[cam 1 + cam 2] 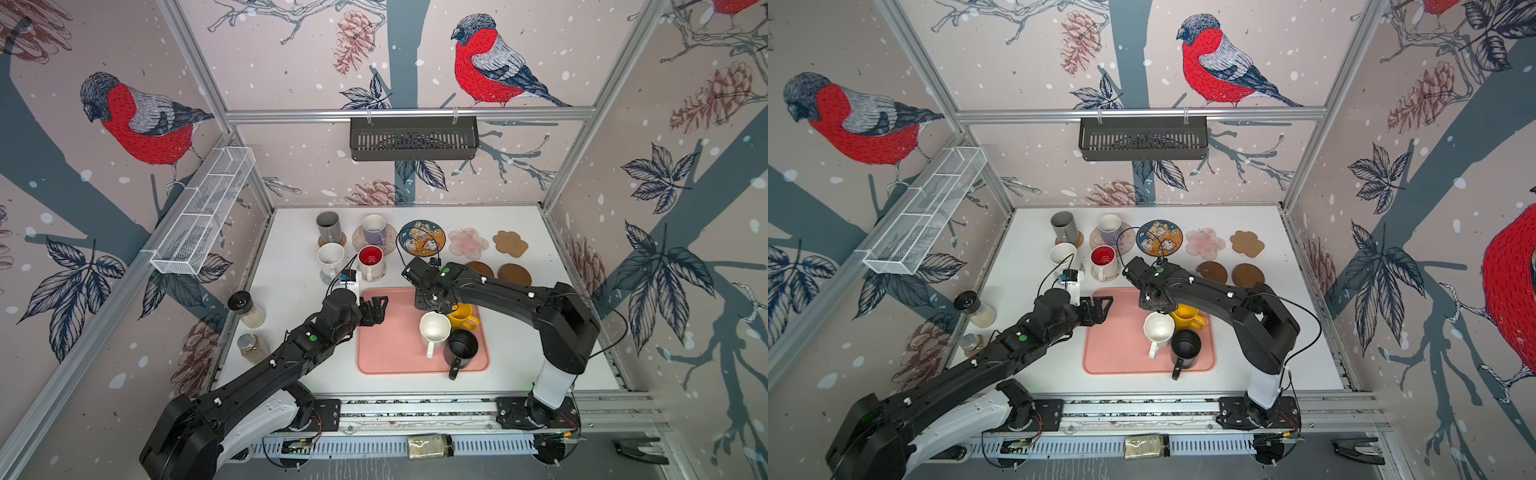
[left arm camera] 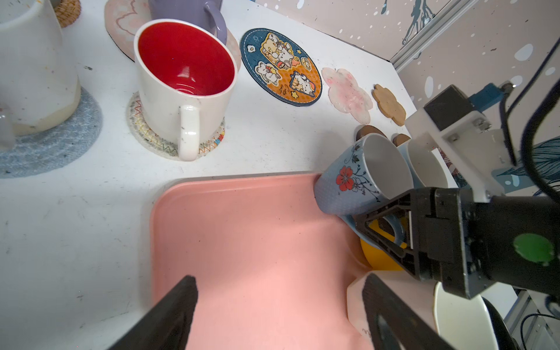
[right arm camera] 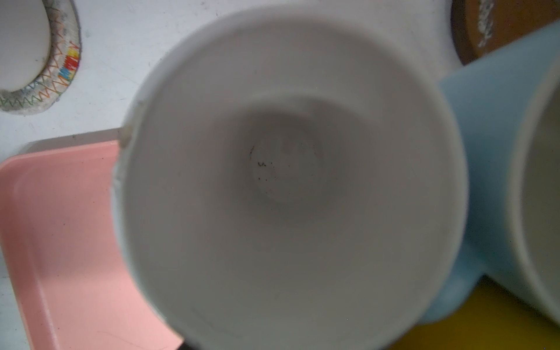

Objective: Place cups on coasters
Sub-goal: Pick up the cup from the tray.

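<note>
Now the right claw (image 2: 375, 225) sits at the handle of the floral blue mug (image 2: 348, 185), grip unclear

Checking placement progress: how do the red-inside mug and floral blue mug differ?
Red-inside mug stands upright on a stitched coaster; floral blue mug is upright at the pink tray's back edge, off any coaster. Red-inside mug is untouched; floral blue mug's handle sits in the right claw. Both are empty, handled.
</note>
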Robot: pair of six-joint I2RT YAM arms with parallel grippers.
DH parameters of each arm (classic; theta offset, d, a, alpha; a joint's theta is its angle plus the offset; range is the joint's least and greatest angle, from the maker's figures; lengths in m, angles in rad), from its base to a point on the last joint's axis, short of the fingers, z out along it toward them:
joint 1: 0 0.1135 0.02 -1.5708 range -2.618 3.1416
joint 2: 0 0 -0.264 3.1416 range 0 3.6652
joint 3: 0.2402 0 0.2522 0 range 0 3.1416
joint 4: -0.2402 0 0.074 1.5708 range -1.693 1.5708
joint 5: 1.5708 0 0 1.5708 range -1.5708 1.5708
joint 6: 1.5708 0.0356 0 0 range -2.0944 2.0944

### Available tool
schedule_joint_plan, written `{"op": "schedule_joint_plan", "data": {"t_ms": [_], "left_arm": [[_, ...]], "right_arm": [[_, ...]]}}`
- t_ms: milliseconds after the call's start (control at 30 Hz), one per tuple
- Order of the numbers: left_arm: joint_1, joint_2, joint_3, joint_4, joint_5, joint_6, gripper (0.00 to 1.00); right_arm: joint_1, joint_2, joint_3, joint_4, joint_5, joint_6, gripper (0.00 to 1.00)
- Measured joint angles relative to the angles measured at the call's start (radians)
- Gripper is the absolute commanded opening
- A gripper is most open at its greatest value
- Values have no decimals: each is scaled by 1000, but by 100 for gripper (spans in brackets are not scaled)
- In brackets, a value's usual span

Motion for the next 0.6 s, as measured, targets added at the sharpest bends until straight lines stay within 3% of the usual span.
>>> {"op": "schedule_joint_plan", "data": {"t_ms": [133,300,600], "left_arm": [[0,3,0,0,0,0,86],[0,13,1,0,0,0,86],[0,27,9,0,0,0,86]], "right_arm": [[-1,8,0,9,0,-3,43],[-5,12,3,10,0,-9,29],[-7,16,8,9,5,-27,18]]}}
